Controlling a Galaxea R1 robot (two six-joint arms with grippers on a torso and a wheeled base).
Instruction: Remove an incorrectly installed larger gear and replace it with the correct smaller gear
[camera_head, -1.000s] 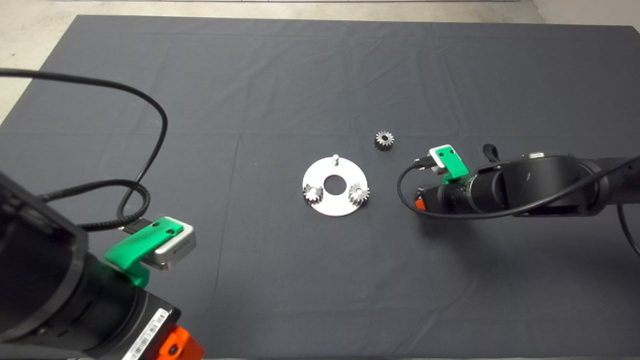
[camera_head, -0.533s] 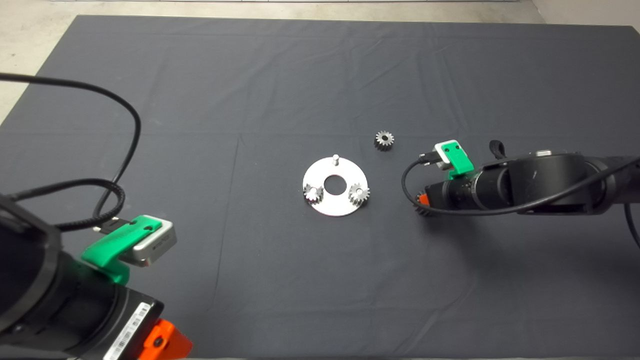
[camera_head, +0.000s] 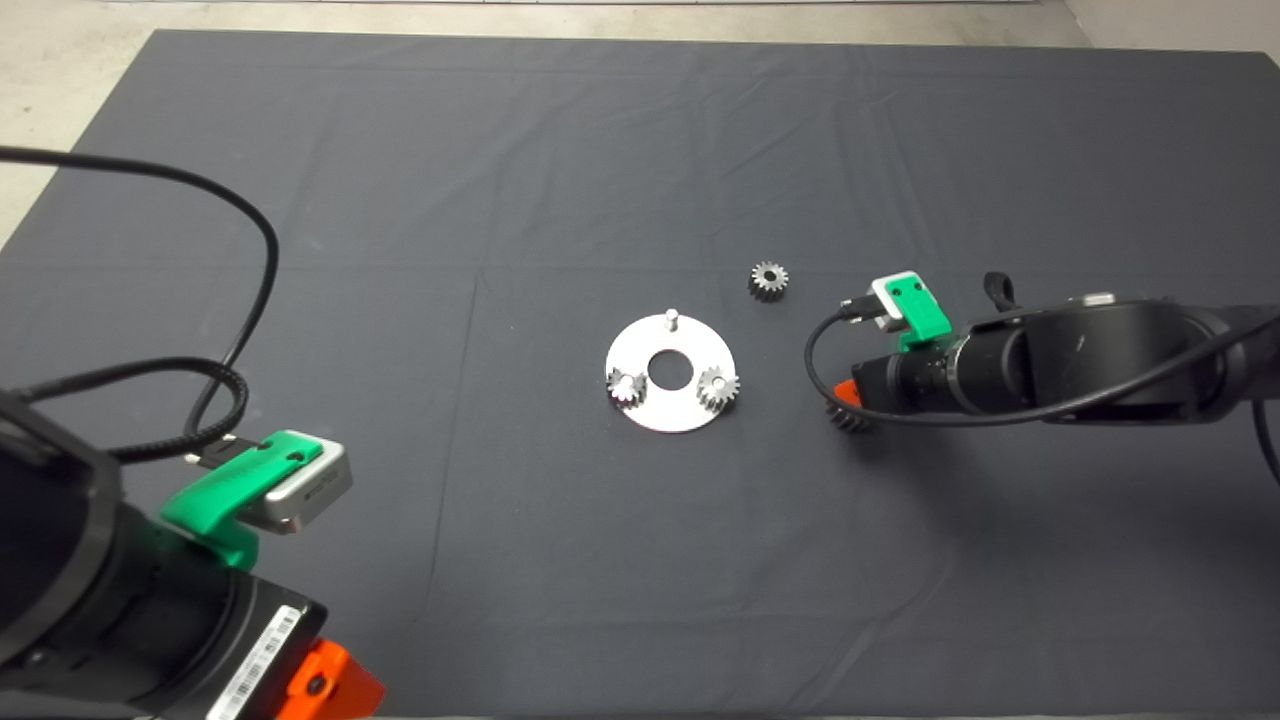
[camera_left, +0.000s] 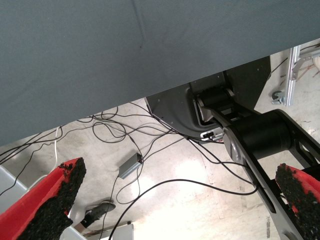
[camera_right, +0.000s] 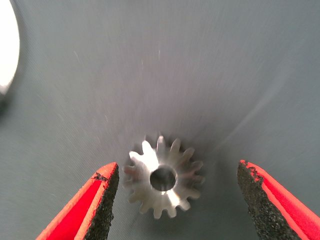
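No writing reads; the right gripper (camera_right: 172, 200) is released, fingers wide either side of the larger gear (camera_right: 163, 178) — silver-grey, splayed teeth, dark bore — lying on the mat (camera_right: 175, 65); the left gripper (camera_left: 170, 200), lower left, gapes too.

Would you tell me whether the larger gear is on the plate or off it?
Off: the larger gear lies flat on the mat between the open right gripper, beside the plate.

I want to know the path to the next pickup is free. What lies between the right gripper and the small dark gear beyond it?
Only bare mat separates the right gripper from the smaller gear, as the head view shows.
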